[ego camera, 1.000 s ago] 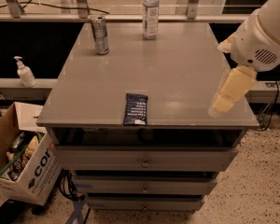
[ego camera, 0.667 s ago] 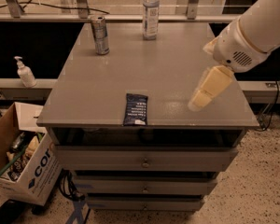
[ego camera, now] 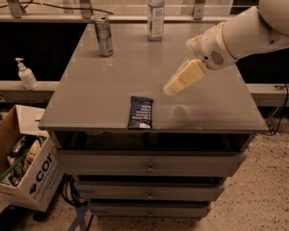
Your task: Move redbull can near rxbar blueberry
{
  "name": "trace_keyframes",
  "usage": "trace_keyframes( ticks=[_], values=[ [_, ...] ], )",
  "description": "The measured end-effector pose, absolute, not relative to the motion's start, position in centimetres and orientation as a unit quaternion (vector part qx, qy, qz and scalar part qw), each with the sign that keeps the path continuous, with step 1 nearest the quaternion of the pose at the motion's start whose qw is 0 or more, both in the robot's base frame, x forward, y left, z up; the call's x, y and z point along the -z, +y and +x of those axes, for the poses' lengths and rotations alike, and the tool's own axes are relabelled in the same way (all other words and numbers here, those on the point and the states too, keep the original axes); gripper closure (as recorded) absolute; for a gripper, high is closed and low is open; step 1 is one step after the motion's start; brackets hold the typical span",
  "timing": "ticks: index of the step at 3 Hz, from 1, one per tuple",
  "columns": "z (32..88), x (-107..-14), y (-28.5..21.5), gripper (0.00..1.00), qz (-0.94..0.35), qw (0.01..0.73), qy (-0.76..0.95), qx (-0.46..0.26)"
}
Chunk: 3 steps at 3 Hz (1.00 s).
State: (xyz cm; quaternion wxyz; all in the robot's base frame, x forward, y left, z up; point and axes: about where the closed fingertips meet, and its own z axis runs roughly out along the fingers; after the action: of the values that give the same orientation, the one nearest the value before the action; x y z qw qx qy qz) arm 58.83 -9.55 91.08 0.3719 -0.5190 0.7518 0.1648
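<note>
Our claw [ego camera: 171, 87] hangs above the table [ego camera: 216, 107], a little right of its middle, tip pointing down and to the left. We cannot tell whether it is released or clenched, but we see nothing in it. Closest to it, nearer and to the left, the bar [ego camera: 140, 112] lies flat by the table's near edge. The can [ego camera: 104, 35] stands upright at the far left, well apart from both, with a bottle [ego camera: 155, 12] to its right at the far edge. We judge this to be the approach, as the can is not yet grasped. Next we must carry the claw far and left, line it up on the can's body without tipping it, and avoid the bottle.
</note>
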Motion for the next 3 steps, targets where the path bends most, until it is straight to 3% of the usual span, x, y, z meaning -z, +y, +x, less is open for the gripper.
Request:
trace_keyframes(
  ticks=[1,3],
  values=[
    [61.9,-90.9,-6.4,0.0,-0.489,0.419,0.731,-0.226],
    [62.9,-90.1,-5.4,0.0,-0.478,0.429,0.732,-0.228]
  ],
)
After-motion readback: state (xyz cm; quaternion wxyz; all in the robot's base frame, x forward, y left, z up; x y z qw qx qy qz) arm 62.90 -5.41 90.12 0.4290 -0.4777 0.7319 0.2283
